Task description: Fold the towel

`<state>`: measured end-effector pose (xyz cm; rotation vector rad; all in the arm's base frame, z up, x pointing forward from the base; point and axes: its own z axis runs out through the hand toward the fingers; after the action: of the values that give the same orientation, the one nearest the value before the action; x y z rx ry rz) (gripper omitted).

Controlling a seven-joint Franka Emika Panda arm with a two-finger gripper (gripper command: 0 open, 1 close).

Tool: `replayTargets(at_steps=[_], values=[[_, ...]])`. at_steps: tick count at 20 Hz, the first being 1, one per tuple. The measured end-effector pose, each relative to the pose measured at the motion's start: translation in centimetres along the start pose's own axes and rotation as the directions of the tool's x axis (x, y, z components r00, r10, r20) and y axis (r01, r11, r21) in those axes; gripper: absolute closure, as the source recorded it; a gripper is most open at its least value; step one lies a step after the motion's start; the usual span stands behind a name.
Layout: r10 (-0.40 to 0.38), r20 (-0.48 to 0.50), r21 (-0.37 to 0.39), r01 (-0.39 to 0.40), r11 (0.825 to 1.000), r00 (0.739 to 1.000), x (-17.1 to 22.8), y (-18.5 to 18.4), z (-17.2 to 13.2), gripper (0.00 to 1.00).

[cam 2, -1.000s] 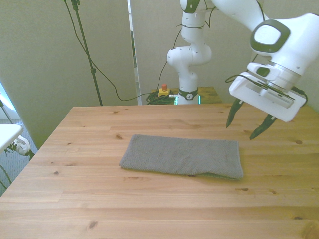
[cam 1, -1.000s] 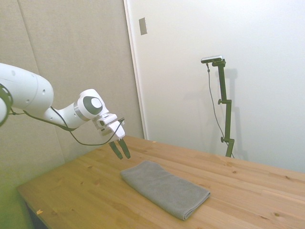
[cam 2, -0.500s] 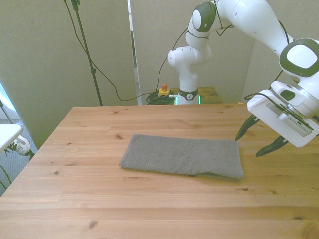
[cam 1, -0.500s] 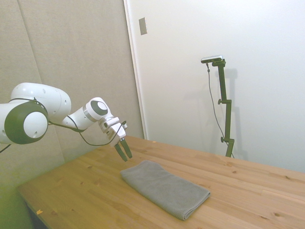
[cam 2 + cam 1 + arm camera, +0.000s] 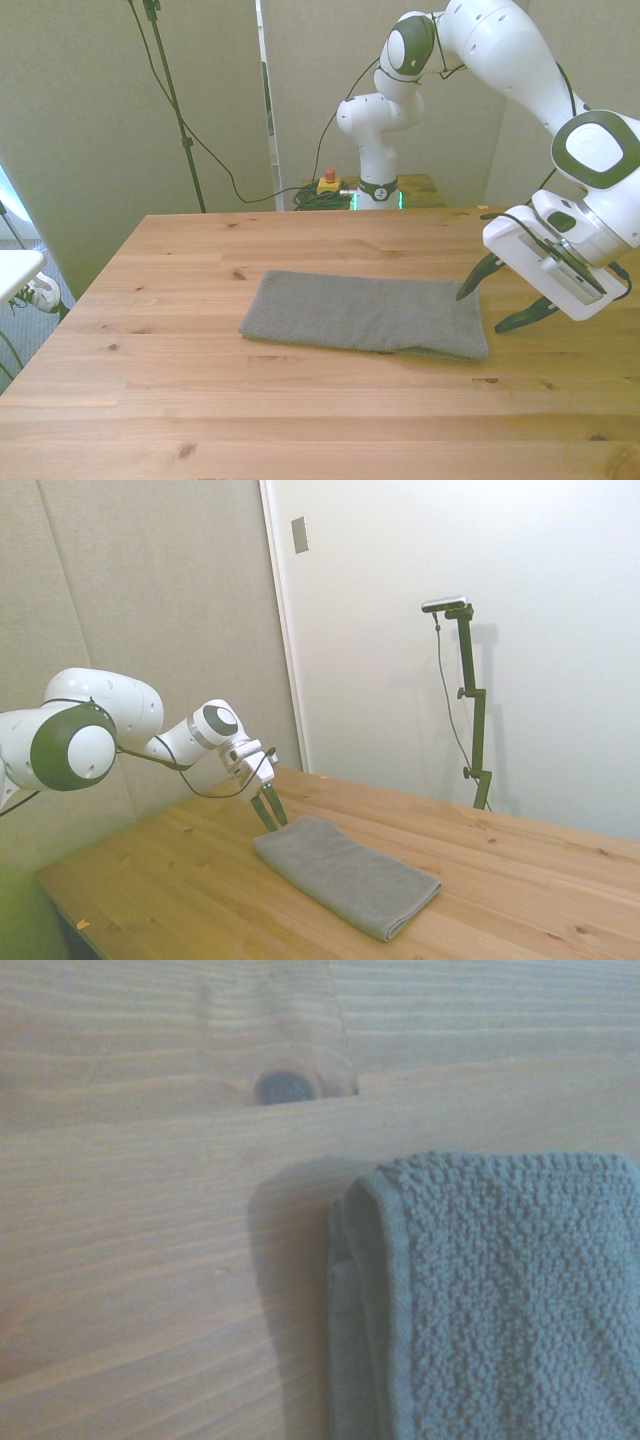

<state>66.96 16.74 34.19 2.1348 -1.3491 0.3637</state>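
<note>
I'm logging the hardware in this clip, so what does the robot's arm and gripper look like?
The arm is glossy white with rounded segments and dark grey round caps at the joints. A thin black cable loops along its wrist. The gripper has a boxy white body and two slim dark fingers.

I have the single white arm (image 5: 500,45) stretched out from its base (image 5: 375,190), with the upper links rising high and the forearm sloping down toward the front view's right. The wrist (image 5: 598,150) is bent so the gripper (image 5: 493,305) tilts downward at a slant rather than hanging straight. Its two dark fingers (image 5: 470,284) are spread apart, nothing between them, tips low near the surface. In the side view I see the gripper (image 5: 268,813) angled down and forward from the rounded wrist joint (image 5: 217,723), fingers (image 5: 274,810) close together from that angle.
</note>
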Motion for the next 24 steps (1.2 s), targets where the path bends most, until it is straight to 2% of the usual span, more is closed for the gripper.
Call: replayTargets(at_steps=[4, 5, 11, 24], values=[[-0.012, -0.001, -0.026, 0.012, 1.0, 1.0, 0.7, 0.3, 0.8, 0.0], [-0.016, -0.002, -0.034, 0.016, 0.999, 1.0, 0.9, 0.4, 1.0, 1.0], [-0.03, -0.006, -0.053, 0.03, 0.998, 1.0, 1.9, 0.6, 2.0, 1.0], [-0.05, -0.009, -0.059, 0.049, 0.997, 0.999, 1.3, 0.6, 2.6, 1.0]])
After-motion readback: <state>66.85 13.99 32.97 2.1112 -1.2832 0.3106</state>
